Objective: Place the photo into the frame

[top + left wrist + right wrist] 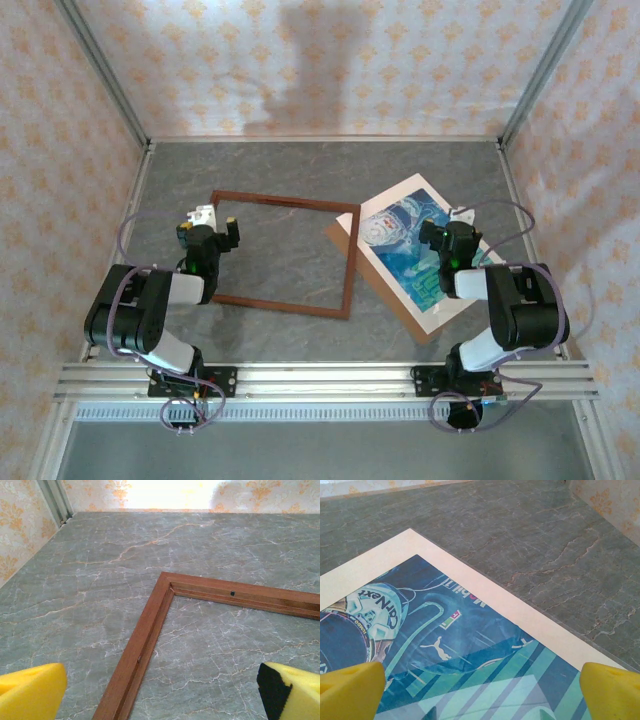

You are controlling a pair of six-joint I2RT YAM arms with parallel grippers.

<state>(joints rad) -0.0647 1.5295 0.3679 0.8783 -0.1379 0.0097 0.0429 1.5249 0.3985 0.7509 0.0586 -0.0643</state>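
Nothing is done yet: the photo (pixel 400 238) lies on the table (pixel 300 165) just right of the empty frame (pixel 283 202). Your left gripper (pixel 160 692) hovers over the frame's corner and your right gripper (pixel 480 692) over the photo, both wide open and holding nothing.

Glossy paper photo (pixel 445 645), smooth wooden frame (pixel 150 630), polished marbled table (pixel 75 580)

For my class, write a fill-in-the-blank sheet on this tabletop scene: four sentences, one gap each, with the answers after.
The blue-and-teal glossy photo lies to the ___ of the thin reddish-brown wooden frame. The mat border around the photo is coloured ___. The left gripper hovers, jaws ___, over the frame's corner. The right gripper hangs open above the ___.
Answers: right; cream; open; photo.
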